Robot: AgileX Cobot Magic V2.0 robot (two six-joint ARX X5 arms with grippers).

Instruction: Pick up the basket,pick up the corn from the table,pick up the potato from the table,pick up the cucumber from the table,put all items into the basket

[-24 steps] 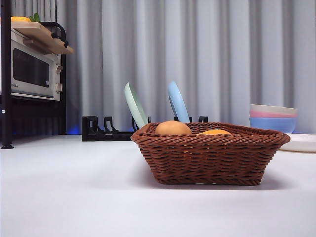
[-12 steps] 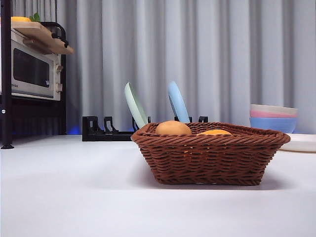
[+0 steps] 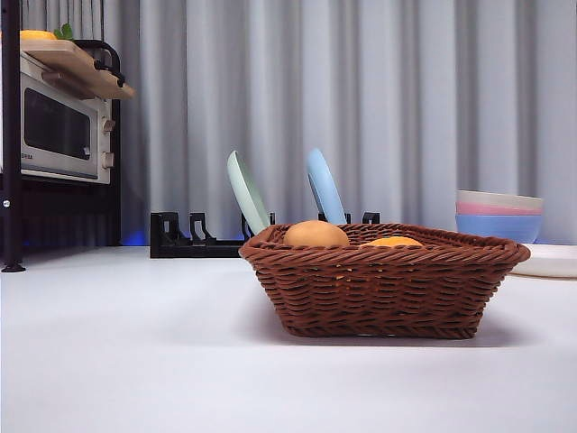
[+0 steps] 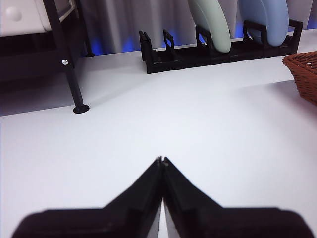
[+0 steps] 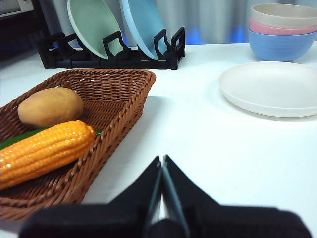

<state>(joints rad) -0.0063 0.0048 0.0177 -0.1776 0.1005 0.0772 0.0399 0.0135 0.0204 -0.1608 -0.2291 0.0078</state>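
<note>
Inside the basket [image 5: 106,106] lie potato [image 5: 50,106], corn [image 5: 44,150] and cucumber [image 5: 20,137], so with both my left pincer [image 4: 162,161] and right pincer [image 5: 162,161] closed and empty above the tabletop [image 3: 126,361], I judge nothing remains to load.

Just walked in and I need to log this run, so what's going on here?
Nothing is being handled right now. The basket sits on the table with the potato, the corn and the cucumber, partly under the corn, inside it. The left end effector is shut and empty over bare table, away from the basket. The right end effector is also shut and empty, beside the basket.
</note>
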